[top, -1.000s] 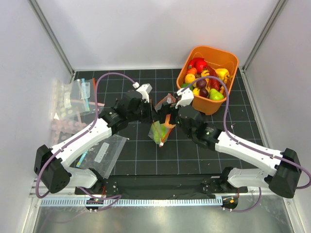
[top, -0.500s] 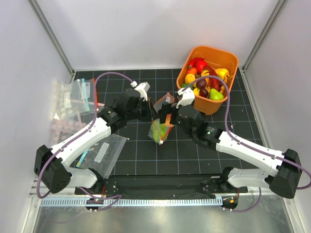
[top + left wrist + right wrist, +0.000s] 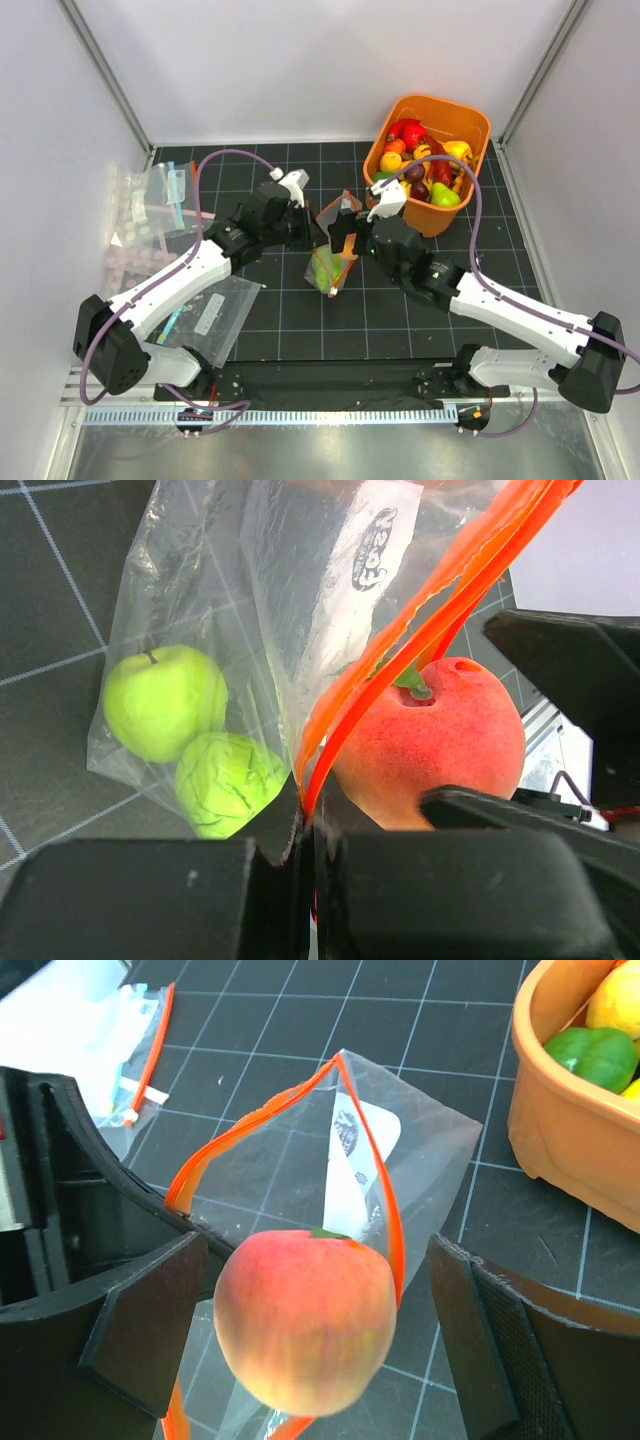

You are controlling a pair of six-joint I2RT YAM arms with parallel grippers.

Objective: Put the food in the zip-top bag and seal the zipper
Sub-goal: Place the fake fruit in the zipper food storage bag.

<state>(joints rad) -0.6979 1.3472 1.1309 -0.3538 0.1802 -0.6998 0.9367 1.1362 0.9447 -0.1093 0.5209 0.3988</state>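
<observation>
Your left jaws are clenched on the zipper [image 3: 420,630], holding the zip-top bag [image 3: 425,1155] up by its mouth over the tabletop [image 3: 280,1000], with a green apple [image 3: 160,700] and a wrinkly green veggie [image 3: 230,780] down in the bottom. Your right jaws are released, spread wider than the peach [image 3: 305,1325] that sits between them right at the bag's open mouth. Rest of the food [image 3: 425,165] is piled in the orange bin [image 3: 432,218].

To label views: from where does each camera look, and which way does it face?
Top external: above, behind the bases, facing down on the black gridded table; both arms show.
Left wrist: looks along the left gripper pinching the orange-red zipper of the clear plastic zip-top bag.
Right wrist: looks down through the open right gripper.
Both wrists share the round peach-coloured toy fruit.
</observation>
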